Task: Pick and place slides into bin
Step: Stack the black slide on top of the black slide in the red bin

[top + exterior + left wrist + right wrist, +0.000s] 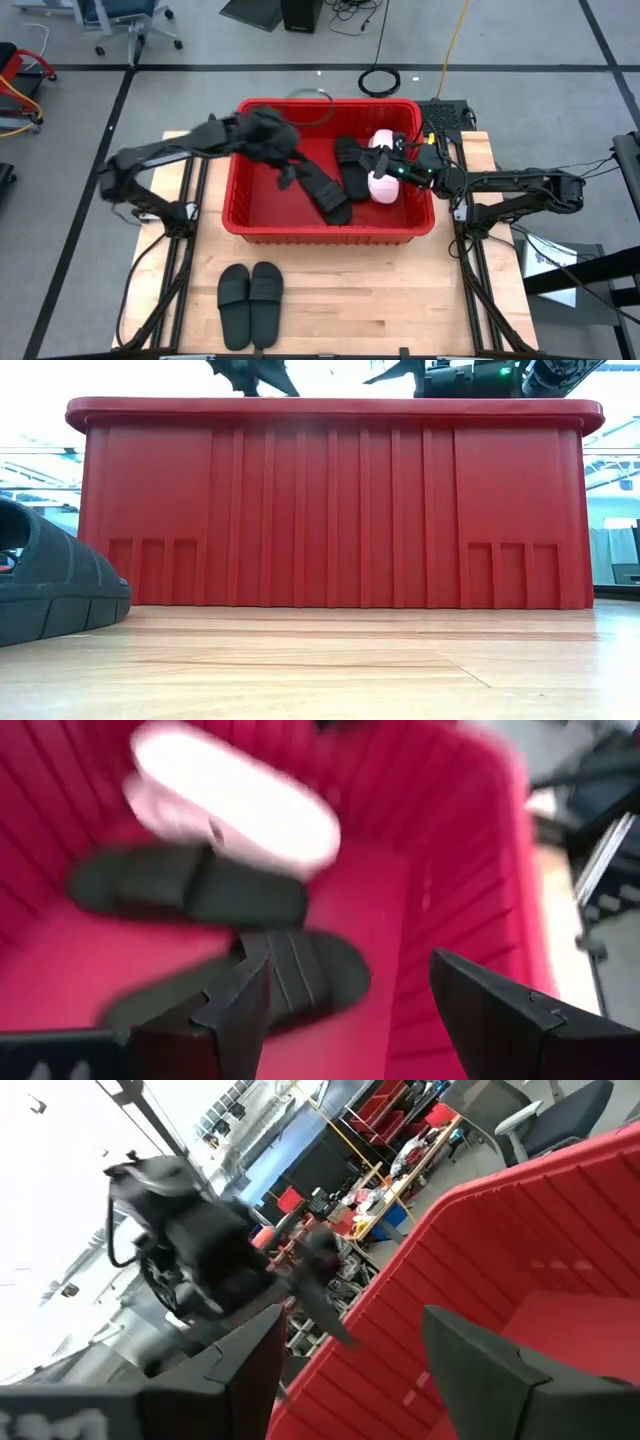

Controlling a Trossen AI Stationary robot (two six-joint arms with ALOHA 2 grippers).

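The red bin (pixel 232 200) stands mid-table. On its floor lie two black slides (pixel 325 195) (pixel 350 165) and a pale pink slide (pixel 383 187), which leans up on the far right wall. They also show in the left wrist view: black slides (pixel 300 975) (pixel 190 885) and the pink slide (pixel 235 805). My left gripper (pixel 290 178) (pixel 348 965) is moving, open, over the bin's left half, above the nearer black slide, with nothing between its fingers. My right gripper (pixel 385 153) (pixel 352 1315) is open and empty over the pink slide at the bin's right side.
Two more black slides (pixel 235 305) (pixel 267 295) lie side by side on the wooden table in front of the bin, left of centre; one shows at the left in the low view (pixel 50 590). The bin's tall near wall (pixel 330 510) stands between them and the grippers.
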